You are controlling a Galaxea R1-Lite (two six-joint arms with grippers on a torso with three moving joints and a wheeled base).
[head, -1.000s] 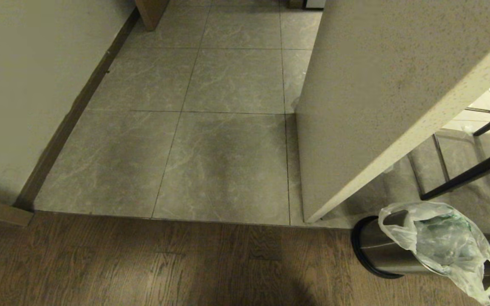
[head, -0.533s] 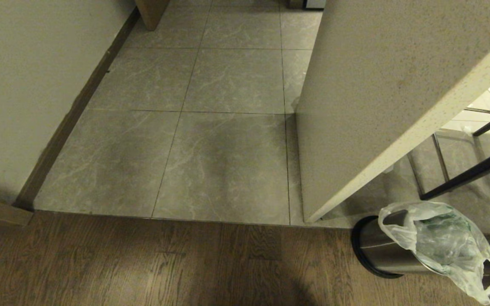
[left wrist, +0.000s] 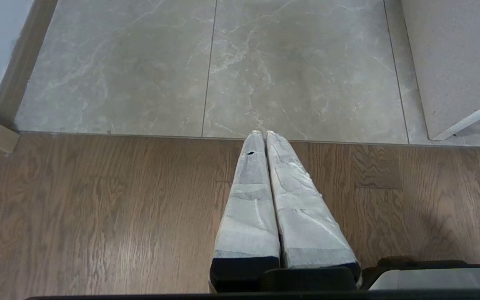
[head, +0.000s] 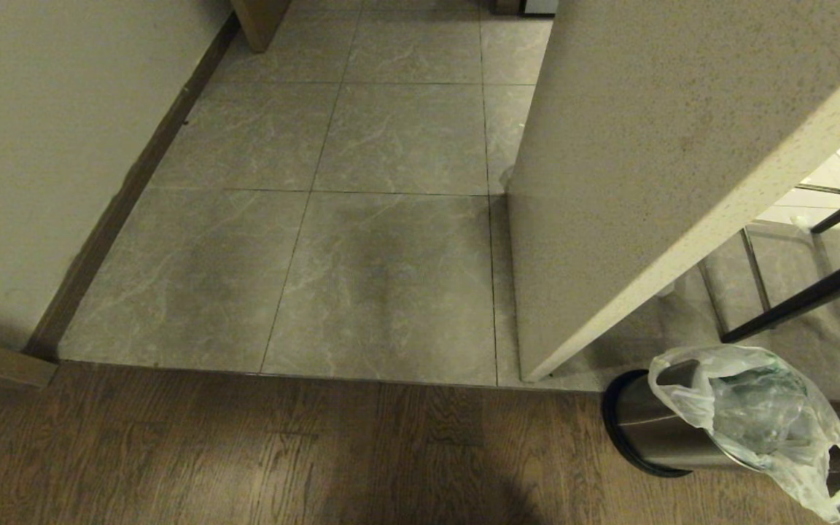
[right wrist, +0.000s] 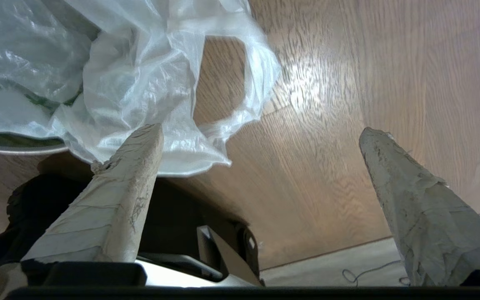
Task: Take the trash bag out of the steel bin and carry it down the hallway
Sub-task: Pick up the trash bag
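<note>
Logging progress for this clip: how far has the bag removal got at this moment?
Nothing is finished: the trash bag sits in the steel bin, draped over its rim. In hand: the right gripper is open beside the bag's handle loop, one finger against the plastic, nothing gripped. The left gripper is shut and idle over the wood floor. Left: grasp, lift out, carry down the hallway.

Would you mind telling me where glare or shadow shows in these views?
Right wrist view: a bright glare patch on the dark wood-plank floor beside the translucent whitish plastic trash bag. Head view: a soft dark shadow lies across the grey marble-veined floor tiles.
</note>
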